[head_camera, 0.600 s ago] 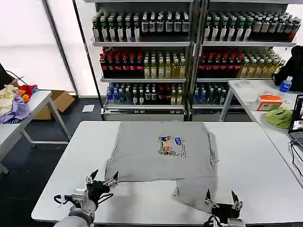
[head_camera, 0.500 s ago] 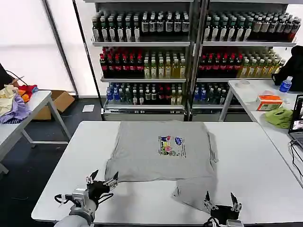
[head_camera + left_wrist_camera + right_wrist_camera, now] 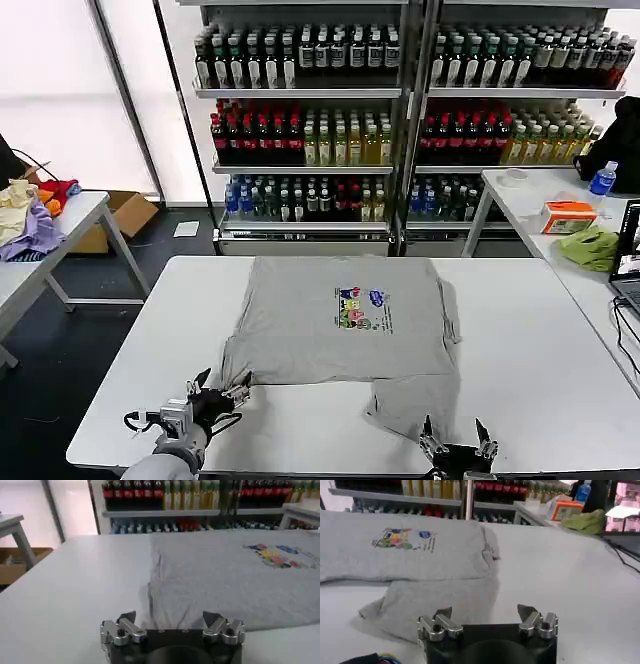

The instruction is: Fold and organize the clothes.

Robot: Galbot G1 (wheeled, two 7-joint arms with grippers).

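On the white counter [image 3: 520, 360] the grey T-shirt [image 3: 340, 320] lies spread just ahead of both grippers, left gripper [image 3: 218, 388] by its near-left corner, right gripper [image 3: 452, 438] at its trailing flap, jaws wide, empty.

We record bright, even light. Strong daylight glares from the window [image 3: 60, 90] at the far left, washing it out white. Shadows on the table [image 3: 540, 330] are faint and soft. Both wrist views render the far shelves [image 3: 165, 492] soft and blurred.
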